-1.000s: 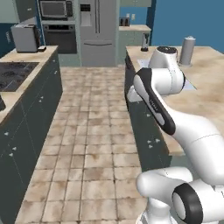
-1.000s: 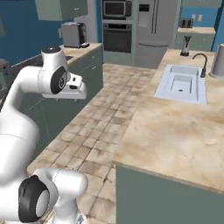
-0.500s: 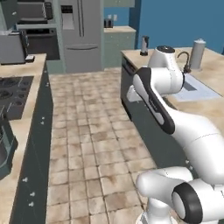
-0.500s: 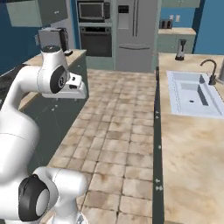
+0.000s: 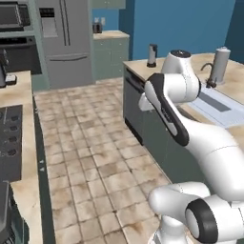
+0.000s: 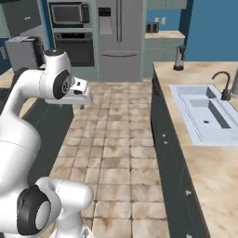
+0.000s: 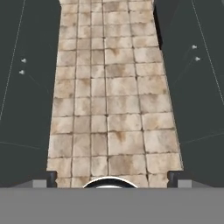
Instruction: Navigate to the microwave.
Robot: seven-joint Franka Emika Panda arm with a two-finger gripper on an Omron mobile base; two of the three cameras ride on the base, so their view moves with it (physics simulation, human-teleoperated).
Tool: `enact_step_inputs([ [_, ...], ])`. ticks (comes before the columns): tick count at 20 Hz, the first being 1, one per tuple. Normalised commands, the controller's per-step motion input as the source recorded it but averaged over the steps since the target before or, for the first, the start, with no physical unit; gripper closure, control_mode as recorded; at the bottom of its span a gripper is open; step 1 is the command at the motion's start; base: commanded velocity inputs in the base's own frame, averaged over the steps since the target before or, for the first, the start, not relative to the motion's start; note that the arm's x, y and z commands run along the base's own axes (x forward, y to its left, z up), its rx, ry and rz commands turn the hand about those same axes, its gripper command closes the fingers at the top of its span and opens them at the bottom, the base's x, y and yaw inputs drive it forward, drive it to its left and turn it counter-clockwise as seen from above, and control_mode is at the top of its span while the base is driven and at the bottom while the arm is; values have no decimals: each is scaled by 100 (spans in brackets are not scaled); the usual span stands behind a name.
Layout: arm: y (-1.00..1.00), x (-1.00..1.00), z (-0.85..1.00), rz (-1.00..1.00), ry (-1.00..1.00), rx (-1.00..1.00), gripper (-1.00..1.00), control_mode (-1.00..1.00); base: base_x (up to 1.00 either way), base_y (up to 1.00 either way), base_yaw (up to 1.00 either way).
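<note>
Though well apart from the gripper point(image 7: 109, 174), with tiled floor point(image 6: 116, 135) between, the microwave point(image 6: 69, 14) set high in the far wall, above the black wall oven point(image 6: 74, 49), left of the refrigerator point(image 6: 118, 37). Ahead and leftward of the raised gripper, fingertips spread wide, gripping nothing. Likely needed: driving forward, bearing left.

Kitchen aisle, layout.
Microwave point(image 6: 69, 14) set high in far wall, above wall oven point(image 6: 75, 48); refrigerator point(image 6: 120, 37) just right of both. Sink point(image 6: 204, 111) sunk in counter point(image 6: 214, 172) at right; cooktop point(image 5: 9, 143) at left; tiled floor point(image 7: 109, 100) between.
</note>
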Motion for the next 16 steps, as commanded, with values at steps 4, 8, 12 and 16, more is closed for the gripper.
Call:
enact_step_inputs([
  [4, 0, 0, 0, 0, 0, 0, -100, 100, 100, 0, 3],
  [8, 0, 0, 0, 0, 0, 0, -100, 100, 100, 0, 18],
  [12, 0, 0, 0, 0, 0, 0, -100, 100, 100, 0, 16],
  [16, 0, 0, 0, 0, 0, 0, -100, 100, 100, 0, 12],
])
